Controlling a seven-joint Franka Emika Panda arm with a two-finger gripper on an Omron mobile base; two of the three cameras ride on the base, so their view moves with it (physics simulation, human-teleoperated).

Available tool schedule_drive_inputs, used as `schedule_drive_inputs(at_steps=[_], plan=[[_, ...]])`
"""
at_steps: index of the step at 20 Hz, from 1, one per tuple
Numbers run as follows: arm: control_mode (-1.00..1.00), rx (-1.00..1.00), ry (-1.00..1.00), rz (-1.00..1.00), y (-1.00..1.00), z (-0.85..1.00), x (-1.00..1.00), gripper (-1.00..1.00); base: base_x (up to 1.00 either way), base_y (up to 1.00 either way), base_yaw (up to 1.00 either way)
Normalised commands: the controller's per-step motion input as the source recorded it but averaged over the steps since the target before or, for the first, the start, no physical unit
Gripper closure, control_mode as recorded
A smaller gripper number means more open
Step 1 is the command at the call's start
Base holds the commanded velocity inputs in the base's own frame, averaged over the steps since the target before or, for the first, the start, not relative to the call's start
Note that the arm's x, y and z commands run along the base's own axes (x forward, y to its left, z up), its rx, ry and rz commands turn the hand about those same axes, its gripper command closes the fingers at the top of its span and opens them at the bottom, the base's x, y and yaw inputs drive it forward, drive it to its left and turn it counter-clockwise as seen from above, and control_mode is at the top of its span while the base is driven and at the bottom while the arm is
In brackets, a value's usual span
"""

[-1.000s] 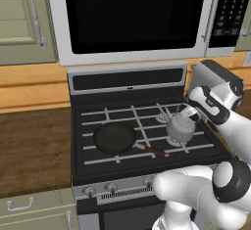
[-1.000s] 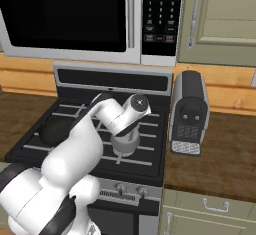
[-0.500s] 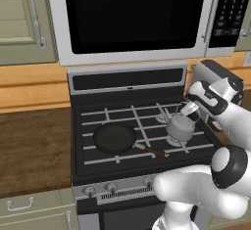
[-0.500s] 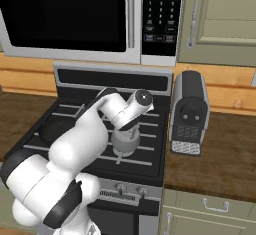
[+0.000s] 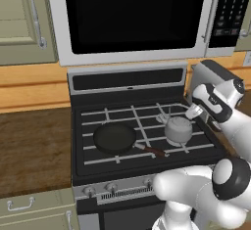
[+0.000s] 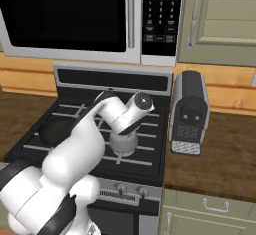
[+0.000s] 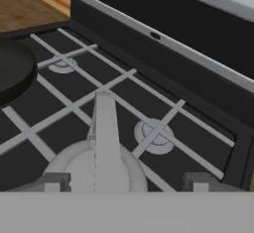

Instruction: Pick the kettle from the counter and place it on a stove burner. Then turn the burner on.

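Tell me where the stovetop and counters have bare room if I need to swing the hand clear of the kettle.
Bare: the back grates behind the frying pan and kettle, and the dark counter left of the stove. Crowded: the front burners, taken by pan and kettle, with the gripper just off the kettle, and the right counter by the coffee maker.

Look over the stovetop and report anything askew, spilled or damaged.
Nothing stands out. The kettle sits upright on the grate at the front right of the stove, the frying pan lies flat on the front left with its handle toward the kettle, and no spill or damage shows. The hand is beside the kettle.
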Motion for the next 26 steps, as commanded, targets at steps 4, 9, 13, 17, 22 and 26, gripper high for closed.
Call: schedule_drive_inputs(at_steps=[4,9,13,17,22,26], plan=[[-1.0,-0.04,-0.09,0.05,0.15,0.0,-0.08,-1.0,0.0,0.0,0.0],[-1.0,-0.01,-0.03,0.08,0.14,0.0,-0.14,-1.0,0.0,0.0,0.0],[-1.0,-0.02,0.0,0.02,0.0,0.0,-0.18,-1.0,0.0,0.0,0.0],[-1.0,-0.03,0.0,0.0,-0.1,0.0,-0.22,-1.0,0.0,0.0,0.0],[-1.0,-0.02,0.0,0.0,-0.25,0.0,-0.38,-1.0,0.0,0.0,0.0],[-1.0,0.0,0.0,0.0,-0.34,0.0,-0.5,-1.0,0.0,0.0,0.0]])
